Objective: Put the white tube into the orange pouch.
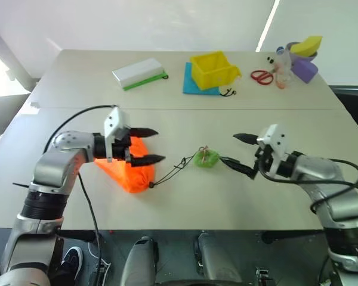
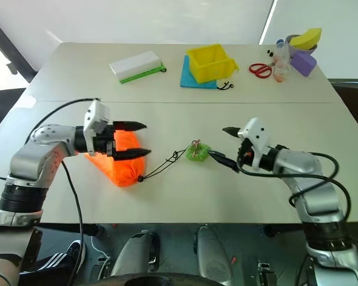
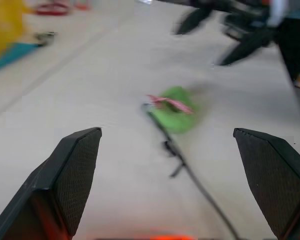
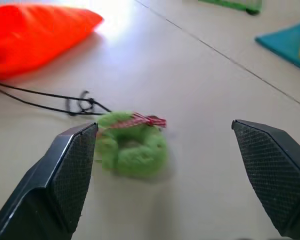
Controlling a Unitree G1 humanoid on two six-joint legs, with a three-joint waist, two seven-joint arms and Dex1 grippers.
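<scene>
Orange fabric, soft and slack: the orange pouch [image 1: 130, 171] lies slumped on the near left of the table [image 1: 185, 202], just under and behind the left gripper [image 1: 160, 145]. Looks plump rather than flat, with the gathered mouth pointing near and right. From there trails a thin black cord [image 1: 173, 168] rightward to a green ring [image 1: 206, 158], between the two arms.

Left gripper: jaws spread wide, holding nothing, pointing right over the pouch. Right gripper [image 1: 228, 148]: likewise wide open and empty, pointing left, its lower finger near but well above the green ring. That finger does not touch the ring.

As for the white tube: cannot tell where it lies; judging by the fullness of the pouch, possibly inside already.

Handling, as a judgement: very light, limp, no shape of its own, so likely to fold and slide on the smooth top when pushed. Nothing fragile about it. Best taken by pinching a fold of cloth at the rim of the mouth, not the bulging middle, which would squash whatever sits within. Cord and ring also light and free; a pull on the ring ought to draw the mouth shut, but would drag the whole bag unless the other side pins it.

Far off, well apart: a yellow bin [image 1: 213, 70] and a white-and-green box [image 1: 139, 73].
</scene>
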